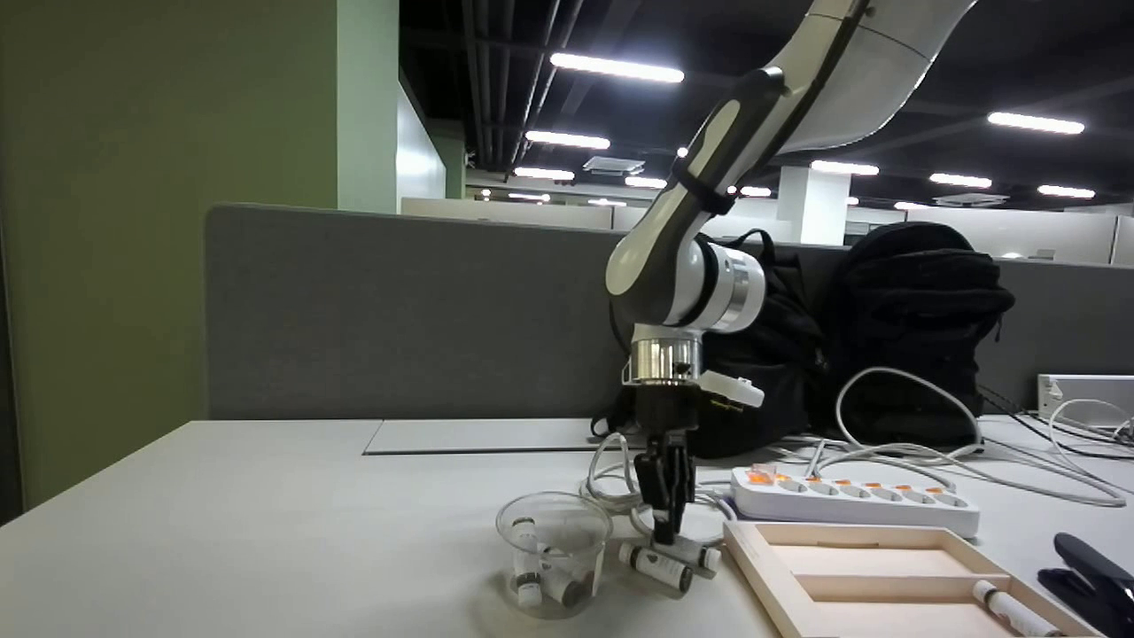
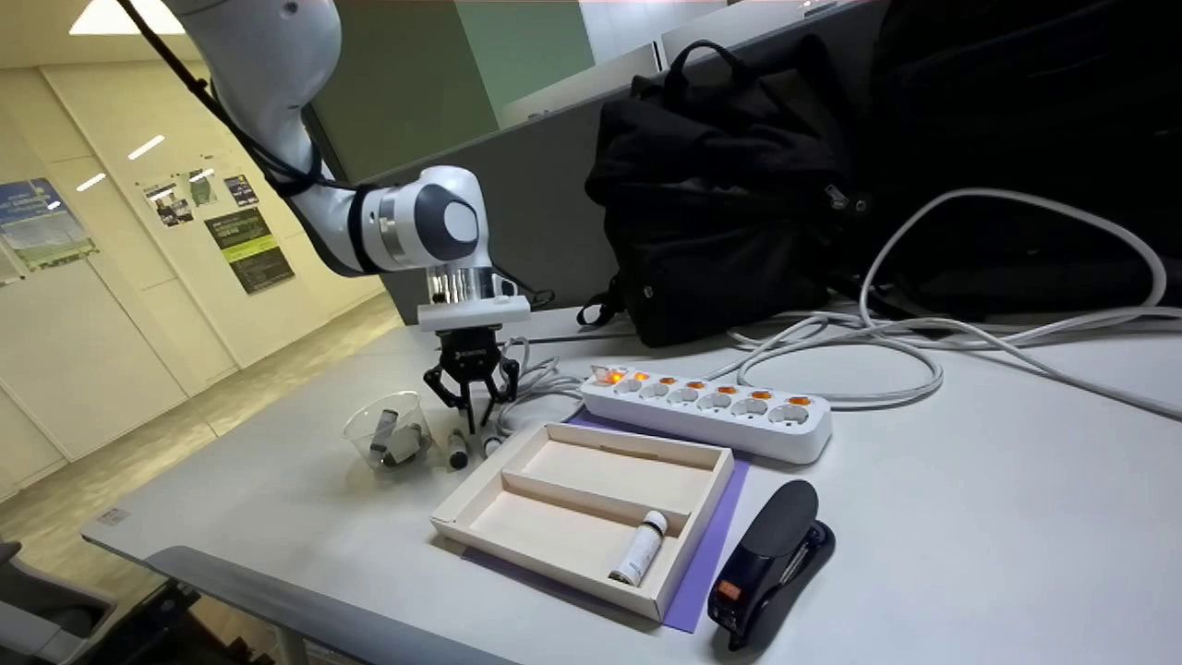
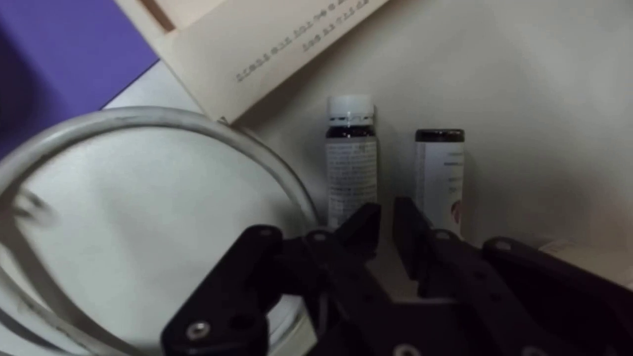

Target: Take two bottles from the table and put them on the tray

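Note:
Two small bottles lie side by side on the pale table. In the wrist view, one has its white cap pointing up the picture; the other shows a dark end. In an exterior view they are the bottle with the dark end and the one behind it. My gripper points down just above them, fingertips partly apart with a narrow empty gap; it also shows in the exterior views. The beige tray holds another bottle in its nearer compartment.
A clear cup with bottles inside stands beside the loose bottles. A white power strip and cables lie behind the tray. A black stapler is beside the tray, which sits on a purple sheet. Backpacks stand against the partition.

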Robot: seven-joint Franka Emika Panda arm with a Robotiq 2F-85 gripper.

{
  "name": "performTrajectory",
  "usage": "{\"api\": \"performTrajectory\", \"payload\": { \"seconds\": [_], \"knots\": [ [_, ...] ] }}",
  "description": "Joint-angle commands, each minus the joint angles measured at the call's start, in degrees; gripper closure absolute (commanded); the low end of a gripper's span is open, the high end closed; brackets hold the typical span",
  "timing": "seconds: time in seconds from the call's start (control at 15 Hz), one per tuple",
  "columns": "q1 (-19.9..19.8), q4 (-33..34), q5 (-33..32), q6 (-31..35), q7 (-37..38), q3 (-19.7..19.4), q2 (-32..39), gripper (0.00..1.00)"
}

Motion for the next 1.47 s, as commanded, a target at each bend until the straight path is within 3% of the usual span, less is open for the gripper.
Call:
{"api": "performTrajectory", "payload": {
  "seconds": [0.0,0.47,0.53,0.67,1.13,1.2,1.27,1.4],
  "knots": [
    [-0.31,2.25,-0.25,-2.46,0.07,0.15,1.69,0.50],
    [-0.12,2.49,-0.43,-3.70,0.28,0.07,2.27,0.04],
    [0.00,2.50,-0.47,-3.76,0.35,0.07,2.33,0.46],
    [-0.18,2.70,-0.31,-4.30,0.11,0.20,2.45,0.42],
    [-0.51,3.78,-0.08,-5.41,-0.69,0.60,2.79,0.90],
    [-0.74,3.94,0.15,-5.59,-1.20,0.87,2.96,0.65],
    [-0.90,4.12,0.31,-5.87,-1.73,1.10,3.14,0.52],
    [-1.45,4.55,0.97,-6.57,-3.22,1.74,3.47,0.47]
  ]
}}
